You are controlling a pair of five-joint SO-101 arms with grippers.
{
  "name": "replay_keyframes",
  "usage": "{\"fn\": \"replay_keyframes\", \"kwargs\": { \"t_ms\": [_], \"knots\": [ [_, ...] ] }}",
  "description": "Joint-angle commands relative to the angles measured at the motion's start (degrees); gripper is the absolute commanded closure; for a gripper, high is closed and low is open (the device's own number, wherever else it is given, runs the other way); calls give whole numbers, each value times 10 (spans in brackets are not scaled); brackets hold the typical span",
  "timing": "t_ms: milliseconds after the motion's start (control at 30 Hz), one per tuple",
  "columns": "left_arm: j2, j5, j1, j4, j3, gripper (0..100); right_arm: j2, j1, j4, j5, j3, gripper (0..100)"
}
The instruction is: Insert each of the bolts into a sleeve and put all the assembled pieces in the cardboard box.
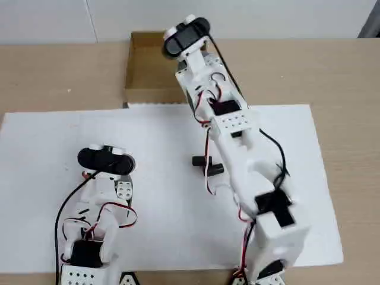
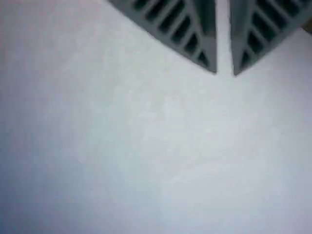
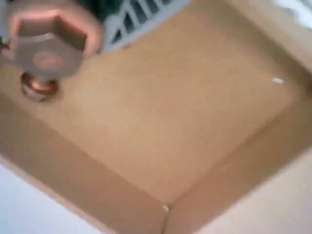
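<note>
Bolt (image 3: 46, 48) clamped in right gripper (image 3: 66, 31) over cardboard box (image 1: 142, 65); left gripper (image 2: 224, 68) nearly closed, empty.

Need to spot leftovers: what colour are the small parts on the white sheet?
Black; the small parts show best in the high view.

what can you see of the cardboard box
The cardboard box is a shallow, open-topped tray of plain brown cardboard. It sits flat on the wooden table, with its near wall along the far edge of the white sheet. The right arm stretches over one side of it. Inside are a bare floor and low walls meeting at a corner. A coppery hex-headed piece shows over the floor near one wall; whether it touches the box cannot be told.
</note>
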Motion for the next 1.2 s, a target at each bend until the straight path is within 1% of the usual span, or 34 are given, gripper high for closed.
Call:
{"fn": "replay_keyframes", "kwargs": {
  "t_ms": [0, 67, 300, 433, 467, 700, 1033, 1100, 1167],
  "knots": [
    [-5, -4, -2, 6, -1, 994, 38, -15, -33, 61, -80, 995],
    [-5, -4, -2, 6, -1, 994, 71, -21, -40, 77, -105, 995],
    [-5, -4, -2, 6, -1, 994, 160, -34, -40, 80, -202, 983],
    [-5, -4, -2, 6, -1, 994, 180, -37, -15, 81, -227, 867],
    [-5, -4, -2, 6, -1, 994, 182, -39, -2, 81, -232, 854],
    [-5, -4, -2, 6, -1, 994, 186, -41, 12, 81, -239, 894],
    [-5, -4, -2, 6, -1, 994, 179, -30, 14, 81, -239, 895],
    [-5, -4, -2, 6, -1, 994, 159, -24, 36, 80, -239, 896],
    [-5, -4, -2, 6, -1, 994, 131, -21, 84, 77, -239, 919]
  ]
}}
